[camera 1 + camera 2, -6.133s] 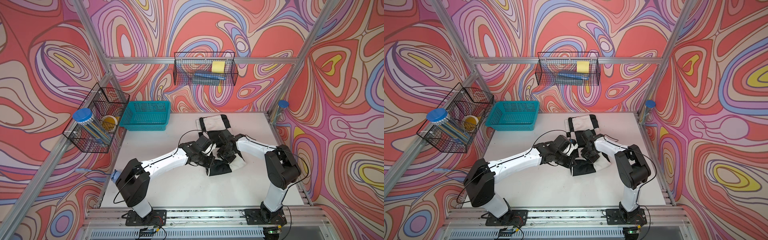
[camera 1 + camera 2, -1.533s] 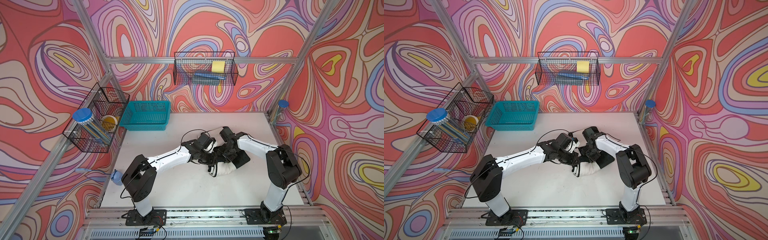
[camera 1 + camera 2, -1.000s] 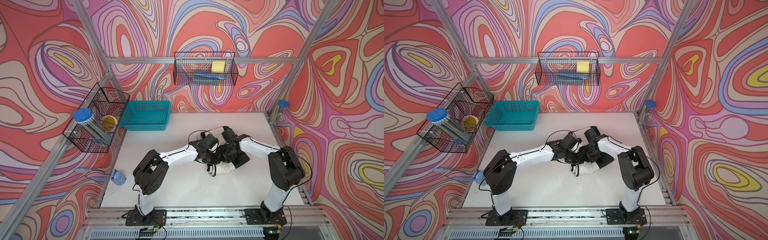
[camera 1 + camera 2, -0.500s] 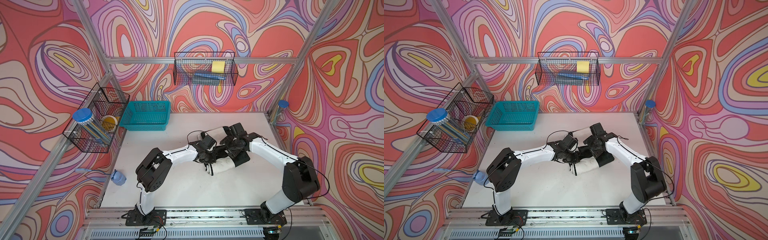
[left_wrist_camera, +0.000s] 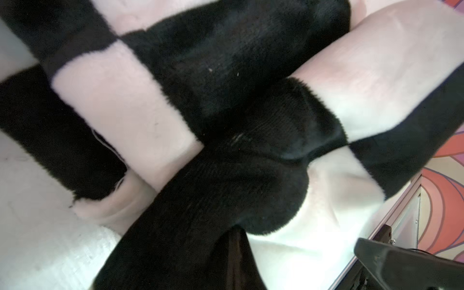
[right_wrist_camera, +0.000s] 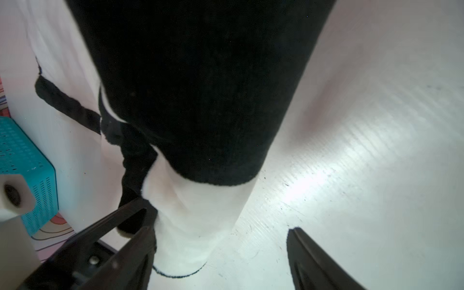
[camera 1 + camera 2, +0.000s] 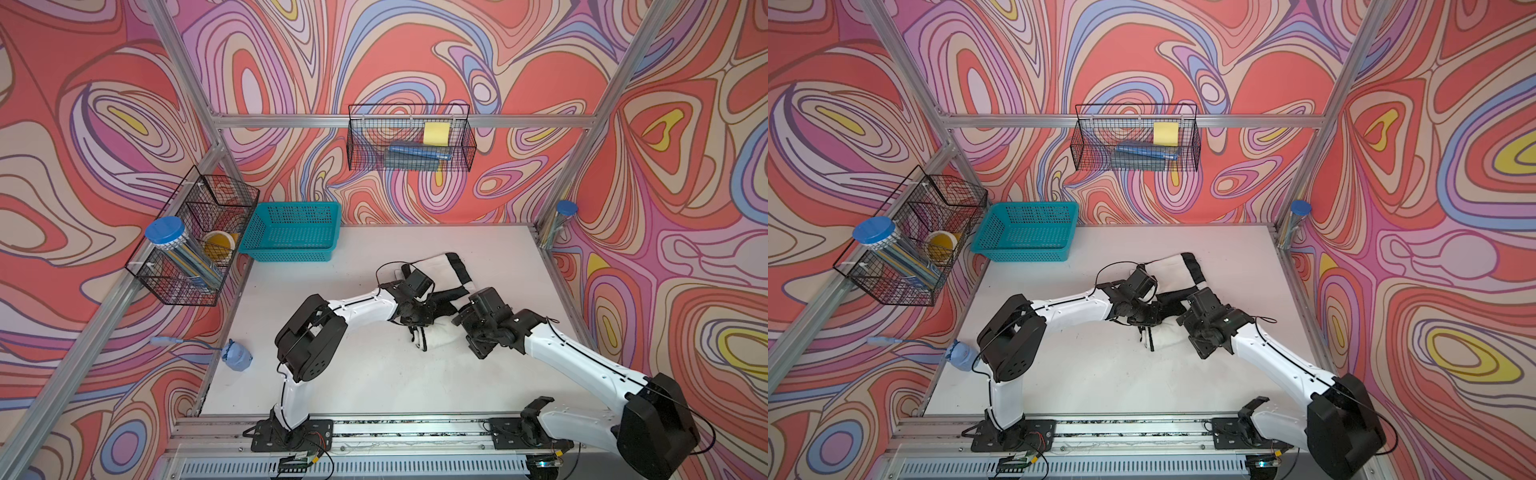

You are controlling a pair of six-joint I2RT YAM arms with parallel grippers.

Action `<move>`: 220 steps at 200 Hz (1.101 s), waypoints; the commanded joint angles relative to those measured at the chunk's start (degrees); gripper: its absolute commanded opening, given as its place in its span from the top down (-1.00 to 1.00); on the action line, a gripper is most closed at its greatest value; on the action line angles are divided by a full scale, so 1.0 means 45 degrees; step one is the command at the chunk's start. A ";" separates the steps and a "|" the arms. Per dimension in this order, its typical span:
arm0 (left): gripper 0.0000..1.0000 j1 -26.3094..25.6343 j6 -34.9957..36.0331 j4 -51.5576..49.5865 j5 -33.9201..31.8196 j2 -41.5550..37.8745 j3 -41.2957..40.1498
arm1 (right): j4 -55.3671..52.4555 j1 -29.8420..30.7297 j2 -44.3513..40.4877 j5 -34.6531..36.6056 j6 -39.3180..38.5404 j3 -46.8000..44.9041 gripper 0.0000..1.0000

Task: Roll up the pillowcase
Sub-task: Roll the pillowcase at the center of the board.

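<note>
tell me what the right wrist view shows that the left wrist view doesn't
Only the right wrist view: the teal basket, and the right end effector, open, with the white end of the rolled pillowcase between its fingers. Only the left wrist view: several black and white checks bunched in folds, the metal frame rail, and a black part I cannot identify. Both: the pillowcase, the white table, a sliver of patterned wall.

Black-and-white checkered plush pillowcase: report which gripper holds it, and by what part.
The left gripper is shut, apparently pinching a black fold mid-bundle of the black-and-white checkered plush pillowcase. The right gripper stands open astride its white end, holding nothing.
</note>
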 commanded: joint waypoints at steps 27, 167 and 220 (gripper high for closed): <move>1.00 0.0051 -0.0098 -0.0284 0.0003 0.0342 0.0148 | 0.2668 0.0193 0.1854 0.1229 0.1318 -0.0897 -0.69; 0.94 0.0325 0.0105 -0.0756 0.0589 -0.0568 0.0287 | 0.2131 0.0516 0.2945 0.2895 -0.0010 -0.0212 1.00; 0.92 0.0364 0.0348 -0.1258 0.0358 -0.0867 0.0308 | -0.1061 0.0516 0.1749 0.2138 -0.0245 -0.0357 1.00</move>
